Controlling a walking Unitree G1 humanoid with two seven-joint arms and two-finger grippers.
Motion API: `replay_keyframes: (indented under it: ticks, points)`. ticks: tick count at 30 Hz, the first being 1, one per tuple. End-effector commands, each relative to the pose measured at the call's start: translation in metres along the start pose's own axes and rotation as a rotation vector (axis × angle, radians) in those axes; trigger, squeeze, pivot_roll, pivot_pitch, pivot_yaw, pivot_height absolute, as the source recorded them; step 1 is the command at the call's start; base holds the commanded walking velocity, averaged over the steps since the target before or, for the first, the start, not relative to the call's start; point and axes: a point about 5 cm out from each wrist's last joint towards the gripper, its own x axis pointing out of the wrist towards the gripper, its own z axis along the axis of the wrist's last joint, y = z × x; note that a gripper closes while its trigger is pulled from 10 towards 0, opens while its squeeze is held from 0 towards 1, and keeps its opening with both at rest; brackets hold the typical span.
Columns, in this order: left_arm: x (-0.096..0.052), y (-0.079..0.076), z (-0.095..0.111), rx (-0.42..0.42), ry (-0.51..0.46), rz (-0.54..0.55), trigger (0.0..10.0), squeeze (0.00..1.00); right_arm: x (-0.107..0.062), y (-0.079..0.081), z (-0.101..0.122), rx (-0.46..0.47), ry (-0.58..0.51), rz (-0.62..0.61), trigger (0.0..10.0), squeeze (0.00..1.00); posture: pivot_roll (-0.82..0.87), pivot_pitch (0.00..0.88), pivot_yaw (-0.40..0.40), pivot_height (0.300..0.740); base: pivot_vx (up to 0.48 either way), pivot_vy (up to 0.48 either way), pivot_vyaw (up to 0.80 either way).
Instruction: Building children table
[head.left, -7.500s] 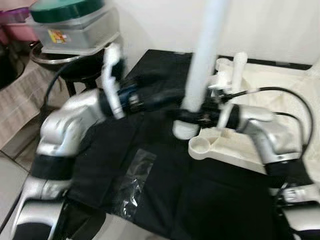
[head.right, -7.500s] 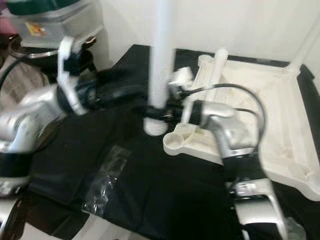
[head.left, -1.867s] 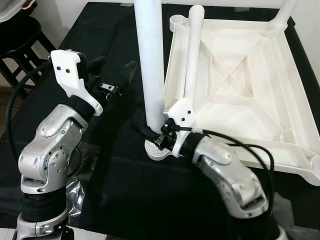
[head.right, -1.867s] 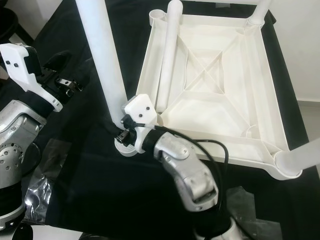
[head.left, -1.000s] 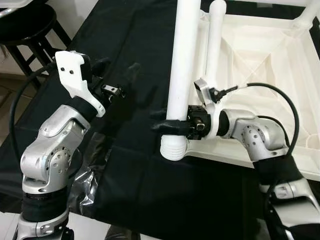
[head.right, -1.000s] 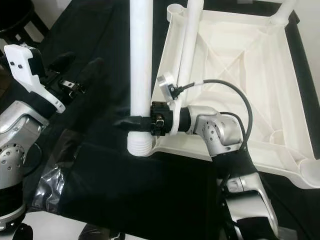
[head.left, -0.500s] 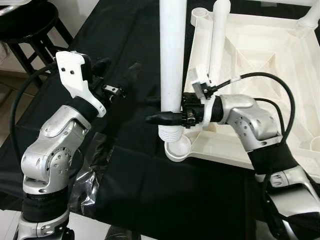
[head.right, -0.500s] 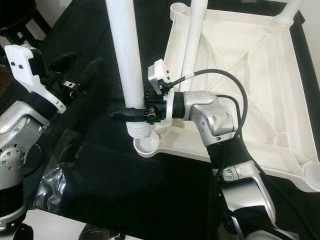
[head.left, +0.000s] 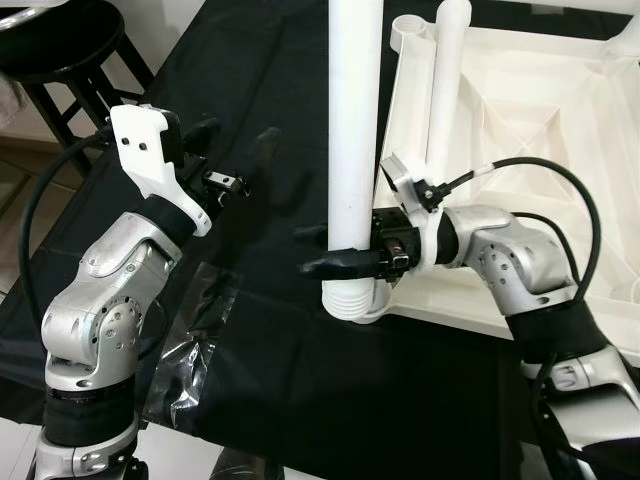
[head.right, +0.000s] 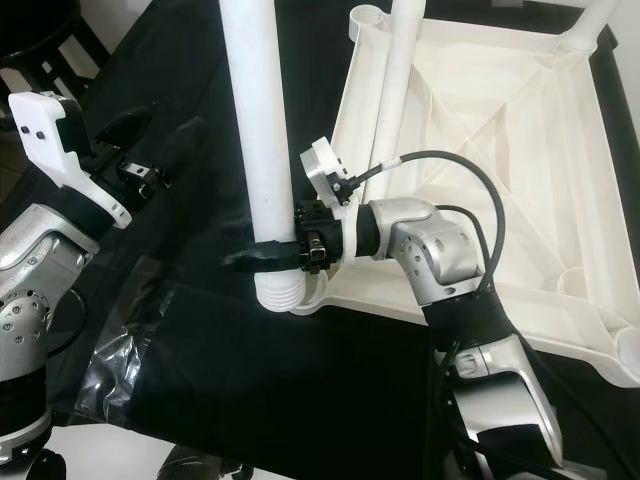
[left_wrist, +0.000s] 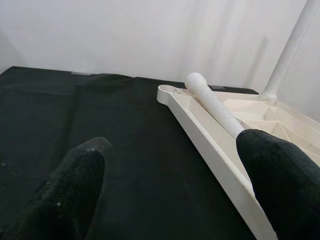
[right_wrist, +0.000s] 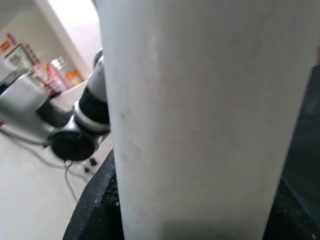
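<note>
The white children's table top (head.left: 520, 110) lies upside down on a black cloth. My right gripper (head.left: 345, 252) is shut on a white table leg (head.left: 352, 130) and holds it nearly upright. The leg's threaded end (head.left: 350, 298) sits at the near corner socket (head.left: 378, 312). In the right wrist view this leg (right_wrist: 200, 110) is very close. A second leg (head.left: 445, 80) lies loose inside the top. A third leg (left_wrist: 290, 45) stands at a far corner. My left gripper (head.left: 237, 140) hovers open over the cloth to the left, its fingertips (left_wrist: 70, 190) wide apart.
A black stool (head.left: 60, 40) stands at the back left beside the table. A crumpled clear plastic bag (head.left: 190, 340) lies on the black cloth (head.left: 270, 80) near the front edge, below my left arm. A black cable (head.left: 540, 170) loops over my right forearm.
The right gripper has lowered the leg, so its threaded end now covers the corner socket that showed beneath it half a second ago. The left arm has moved lower since the first pictures.
</note>
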Motion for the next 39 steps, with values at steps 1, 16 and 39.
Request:
replay_keyframes:
  ticks: [1,16,39]
  points:
    - [-0.004,-0.002,0.001,0.004,0.001,-0.007,10.0,0.00,-0.001,0.006,-0.009,-0.003,0.038,0.044,10.0,0.00,0.06,0.363,0.021,0.740,0.000,0.000,0.00]
    - [-0.006,-0.002,0.002,0.008,0.000,-0.005,10.0,0.00,-0.011,-0.003,-0.018,-0.051,0.138,-0.051,10.0,0.00,0.07,0.364,0.025,0.740,0.000,0.000,0.00]
    - [-0.004,-0.002,0.002,0.004,-0.003,-0.009,10.0,0.00,0.008,0.012,-0.040,-0.190,0.077,-0.165,10.0,0.00,0.06,0.360,0.032,0.740,0.000,0.000,0.00]
